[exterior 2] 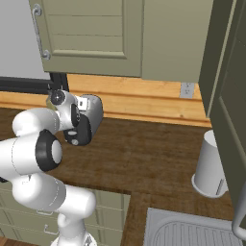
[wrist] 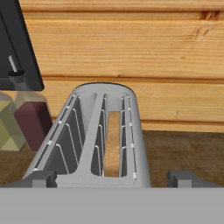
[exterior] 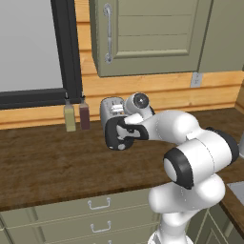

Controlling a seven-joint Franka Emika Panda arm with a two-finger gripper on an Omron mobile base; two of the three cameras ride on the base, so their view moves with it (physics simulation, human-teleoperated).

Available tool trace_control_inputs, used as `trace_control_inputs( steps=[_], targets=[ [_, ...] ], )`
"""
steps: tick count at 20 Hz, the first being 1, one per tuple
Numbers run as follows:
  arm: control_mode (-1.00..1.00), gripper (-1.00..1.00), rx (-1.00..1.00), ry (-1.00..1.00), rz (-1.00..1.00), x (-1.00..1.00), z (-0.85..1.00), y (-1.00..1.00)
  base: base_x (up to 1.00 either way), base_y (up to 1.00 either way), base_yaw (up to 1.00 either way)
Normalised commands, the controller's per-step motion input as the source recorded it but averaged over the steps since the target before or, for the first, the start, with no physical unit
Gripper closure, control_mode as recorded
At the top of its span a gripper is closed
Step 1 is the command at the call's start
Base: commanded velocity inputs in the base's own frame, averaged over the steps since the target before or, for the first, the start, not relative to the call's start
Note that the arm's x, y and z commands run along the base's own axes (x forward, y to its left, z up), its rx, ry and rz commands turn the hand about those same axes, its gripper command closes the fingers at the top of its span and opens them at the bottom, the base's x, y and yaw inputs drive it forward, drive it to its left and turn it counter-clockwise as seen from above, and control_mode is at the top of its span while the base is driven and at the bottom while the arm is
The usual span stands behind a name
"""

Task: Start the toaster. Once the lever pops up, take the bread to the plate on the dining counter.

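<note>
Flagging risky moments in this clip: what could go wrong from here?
The open gripper hovers above the shiny silver two-slot toaster, not at its end panel, so it may miss the lever. The thin tan bread slice sits deep in a slot, hard to grasp. Two slim condiment bottles beside the toaster could be knocked over.

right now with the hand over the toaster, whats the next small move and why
Probably lower toward the near end panel to press the lever down. The gripper hangs open over the toaster, and the bread sits in the right-hand slot in the hand view, so toasting looks not yet started.
</note>
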Motion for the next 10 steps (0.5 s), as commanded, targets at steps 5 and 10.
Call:
trace_control_inputs(
  steps=[5,10],
  targets=[
    [-1.0,-1.0,0.0,0.0,0.0,0.0,0.0,0.0,0.0,0.0,0.0],
    [-1.0,-1.0,0.0,0.0,0.0,0.0,0.0,0.0,0.0,0.0,0.0]
  ],
)
